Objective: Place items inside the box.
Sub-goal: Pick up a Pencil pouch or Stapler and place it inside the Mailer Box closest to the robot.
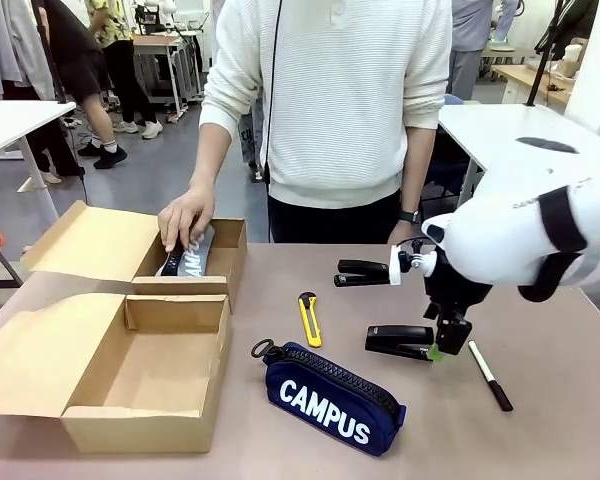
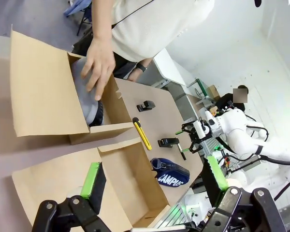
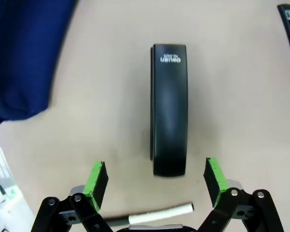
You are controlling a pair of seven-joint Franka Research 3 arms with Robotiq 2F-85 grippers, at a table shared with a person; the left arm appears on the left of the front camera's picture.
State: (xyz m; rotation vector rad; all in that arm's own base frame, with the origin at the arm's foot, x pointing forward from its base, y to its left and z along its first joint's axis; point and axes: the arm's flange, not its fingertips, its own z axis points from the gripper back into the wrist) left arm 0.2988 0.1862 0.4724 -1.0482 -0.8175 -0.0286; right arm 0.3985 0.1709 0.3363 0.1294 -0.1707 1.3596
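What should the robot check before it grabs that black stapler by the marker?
1. The right hand is open: ok.
2. The stapler lines up with it: ok.
3. The marker is clear of the grab: cannot tell, it lies close.
4. The near box is open with room: ok.
5. The person's hand is out of it: ok, it's in the far box.

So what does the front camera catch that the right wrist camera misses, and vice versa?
Front: a person's hand on a grey pencil case in the far box, a yellow utility knife, a second stapler. Right wrist: white lettering on the near stapler, just ahead of the open right gripper. Both: that stapler, the navy case, the marker.
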